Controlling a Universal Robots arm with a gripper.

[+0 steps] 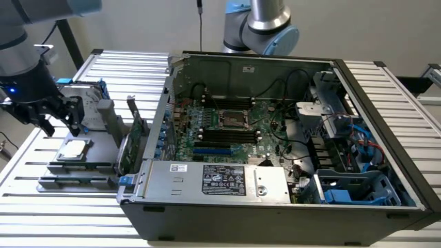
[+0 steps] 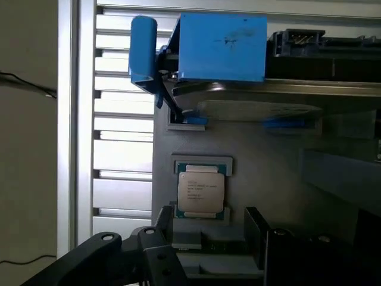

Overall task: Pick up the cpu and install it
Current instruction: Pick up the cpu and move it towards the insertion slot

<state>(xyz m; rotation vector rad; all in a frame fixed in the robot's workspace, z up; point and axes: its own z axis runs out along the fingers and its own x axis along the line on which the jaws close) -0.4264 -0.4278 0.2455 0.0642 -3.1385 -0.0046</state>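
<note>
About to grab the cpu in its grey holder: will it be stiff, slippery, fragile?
The cpu looks like a thin flat plate with a metal top: probably stiff, unlikely to roll. That smooth top may be slippery. It lies low in the grey holder, so little edge shows to grip; its thin green border may be fragile.

Open computer case (image 1: pixel 276 222), green card (image 1: pixel 129 147), hard drive (image 2: pixel 238 65)
</note>
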